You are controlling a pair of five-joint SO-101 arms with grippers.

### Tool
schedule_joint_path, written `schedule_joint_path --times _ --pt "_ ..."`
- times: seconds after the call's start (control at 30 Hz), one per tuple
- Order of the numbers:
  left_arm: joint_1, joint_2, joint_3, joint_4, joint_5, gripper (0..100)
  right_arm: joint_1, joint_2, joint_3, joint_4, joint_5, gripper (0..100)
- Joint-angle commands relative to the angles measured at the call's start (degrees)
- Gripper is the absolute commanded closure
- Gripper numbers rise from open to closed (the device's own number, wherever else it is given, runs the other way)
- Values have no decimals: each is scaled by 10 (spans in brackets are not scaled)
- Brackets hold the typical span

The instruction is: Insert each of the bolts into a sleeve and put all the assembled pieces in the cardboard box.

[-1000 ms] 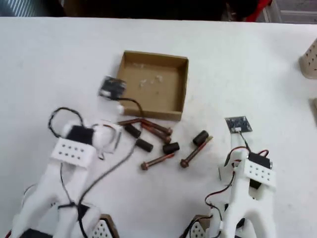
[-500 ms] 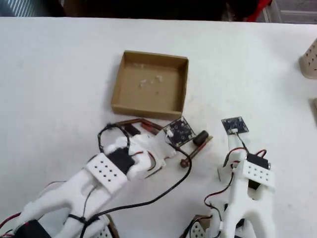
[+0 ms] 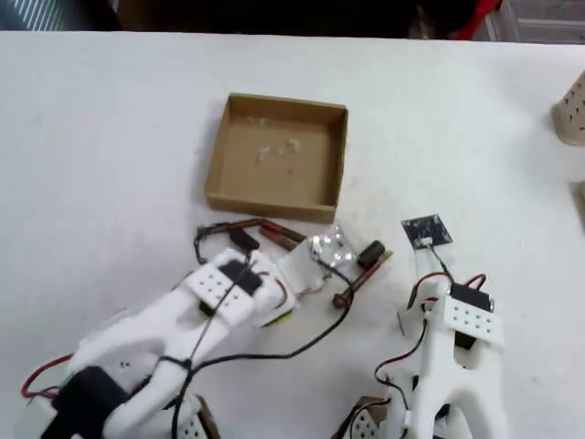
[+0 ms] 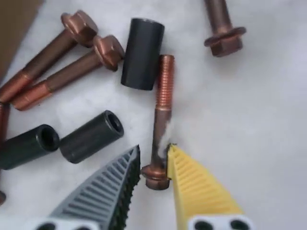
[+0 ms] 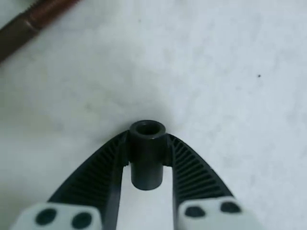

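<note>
left gripper (image 4: 153, 148) sat narrowly parted astride a copper hex-head bolt (image 4: 162, 100), the brown cardboard box (image 3: 274, 197) at its 12 o'clock from above; right gripper (image 5: 147, 139) clamped a black cylindrical sleeve (image 5: 147, 163); pinched so near its head, the bolt might swing and miss the sleeve's bore.

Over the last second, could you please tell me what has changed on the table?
The left gripper swung from beside the cardboard box across to a bolt; its open fingers now flank it near the head. The right gripper kept its place, shut on a sleeve. The box stayed put.
</note>
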State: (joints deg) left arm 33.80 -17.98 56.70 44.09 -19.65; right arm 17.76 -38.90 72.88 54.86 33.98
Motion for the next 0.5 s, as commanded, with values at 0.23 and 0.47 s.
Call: schedule_joint_path --times 0.23,0.47 --pt "-19 180 -194 113 29 881 -3 -16 -2 -5 6 981" --pt "-20 204 -215 167 29 973 -3 -15 -2 -7 6 981"
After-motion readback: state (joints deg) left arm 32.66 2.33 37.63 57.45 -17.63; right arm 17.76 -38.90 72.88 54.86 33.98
